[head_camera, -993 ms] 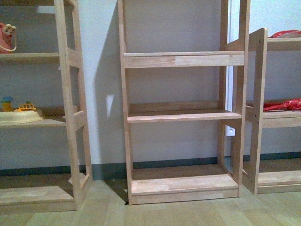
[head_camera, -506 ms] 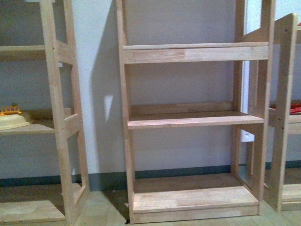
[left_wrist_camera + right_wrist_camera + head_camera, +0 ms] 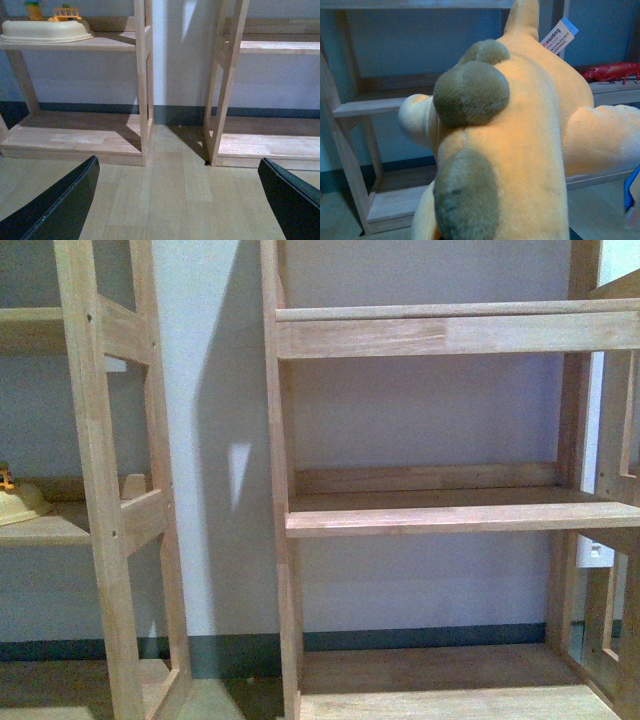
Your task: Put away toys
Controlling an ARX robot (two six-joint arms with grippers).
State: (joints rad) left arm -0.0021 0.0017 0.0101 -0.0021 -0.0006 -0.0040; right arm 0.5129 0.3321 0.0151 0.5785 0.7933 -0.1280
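An orange-yellow plush toy (image 3: 520,145) with olive-brown lumps and a white tag fills the right wrist view. My right gripper is shut on it, and the plush hides its fingers. Behind the plush stands a wooden shelf unit (image 3: 370,107). My left gripper (image 3: 180,200) is open above the wooden floor; its two black fingers (image 3: 60,205) show at the lower corners with nothing between them. Neither arm shows in the front view, where a bare wooden shelf (image 3: 450,515) stands close ahead.
A second shelf unit (image 3: 110,520) stands to the left, holding a cream tray (image 3: 45,31) with small yellow toys on it. A red toy (image 3: 612,71) lies on a shelf off to the right. A strip of floor (image 3: 175,150) separates the two units.
The front view has closed in on the middle shelf unit, which now looks larger and sits further right. The left unit's tray has slid almost out of view.
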